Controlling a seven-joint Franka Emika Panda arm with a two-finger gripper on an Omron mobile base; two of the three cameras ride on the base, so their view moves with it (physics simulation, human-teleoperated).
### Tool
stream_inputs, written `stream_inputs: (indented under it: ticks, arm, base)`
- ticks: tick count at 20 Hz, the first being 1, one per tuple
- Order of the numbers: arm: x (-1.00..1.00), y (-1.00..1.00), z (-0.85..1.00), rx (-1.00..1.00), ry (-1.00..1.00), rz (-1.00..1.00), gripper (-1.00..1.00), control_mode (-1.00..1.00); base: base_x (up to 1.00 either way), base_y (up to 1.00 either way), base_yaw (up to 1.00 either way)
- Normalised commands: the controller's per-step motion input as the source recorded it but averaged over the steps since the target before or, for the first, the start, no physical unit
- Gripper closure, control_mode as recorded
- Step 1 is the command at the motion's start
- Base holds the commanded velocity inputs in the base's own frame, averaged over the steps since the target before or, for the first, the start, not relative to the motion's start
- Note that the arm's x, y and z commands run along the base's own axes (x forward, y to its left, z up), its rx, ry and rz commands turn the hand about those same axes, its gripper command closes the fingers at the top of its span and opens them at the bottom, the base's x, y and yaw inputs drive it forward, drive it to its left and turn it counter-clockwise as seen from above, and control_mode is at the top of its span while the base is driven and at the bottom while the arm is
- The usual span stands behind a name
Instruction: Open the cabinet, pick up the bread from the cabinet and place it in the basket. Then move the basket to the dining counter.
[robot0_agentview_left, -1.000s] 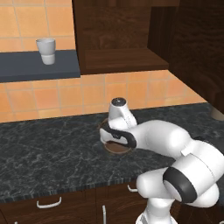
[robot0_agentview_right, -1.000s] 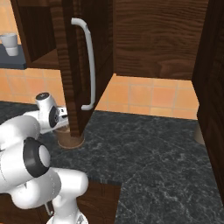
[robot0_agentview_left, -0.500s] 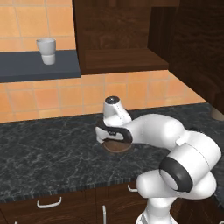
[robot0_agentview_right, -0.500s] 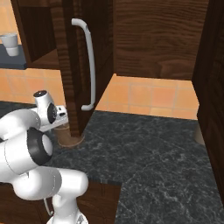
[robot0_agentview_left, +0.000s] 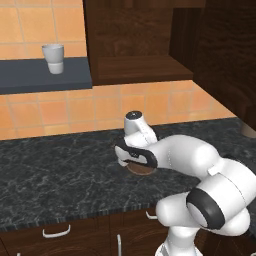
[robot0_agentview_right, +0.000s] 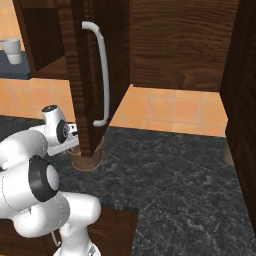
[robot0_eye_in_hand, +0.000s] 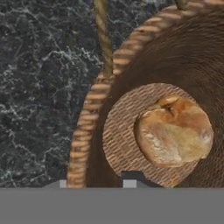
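Poised with the gripper (robot0_eye_in_hand: 97, 181) low over the black marbled countertop (robot0_eye_in_hand: 39, 87), one fingertip outside the rim of the woven basket (robot0_eye_in_hand: 87, 118) and one inside. Narrowed toward the wall between them; cannot tell whether clamped yet. Suited, by this placement, to a lift by the wall, not by the thin loop handle (robot0_eye_in_hand: 103, 39). To the right, on the basket floor, the bread (robot0_eye_in_hand: 173, 132) (placing step judged done, carry to the dining counter pending).

Around, from the right base view: at far left a white cup (robot0_agentview_right: 12, 50) on a grey shelf (robot0_agentview_right: 10, 71), well apart. Directly right of the hand, the open cabinet door (robot0_agentview_right: 82, 75) with its silver bar handle (robot0_agentview_right: 102, 75), hiding part of the basket from this camera but not above it (no obstruction to a straight lift).
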Motion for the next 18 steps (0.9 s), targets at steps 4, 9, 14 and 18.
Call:
stream_inputs:
  ticks: [4,9,14,18]
  arm:
    - [0.03,-0.04,0.04,0.0,0.0,0.0,1.0,-1.0]
    - [-0.27,0.0,0.66,0.0,-0.01,0.05,1.0,-1.0]
    - [-0.78,0.14,0.64,0.0,-0.07,0.05,1.0,-1.0]
    - [-0.37,0.02,0.77,0.0,0.0,0.05,1.0,-1.0]
  base:
    - [0.0,0.0,0.0]
    - [0.0,0.0,0.0]
    - [0.0,0.0,0.0]
    - [0.0,0.0,0.0]
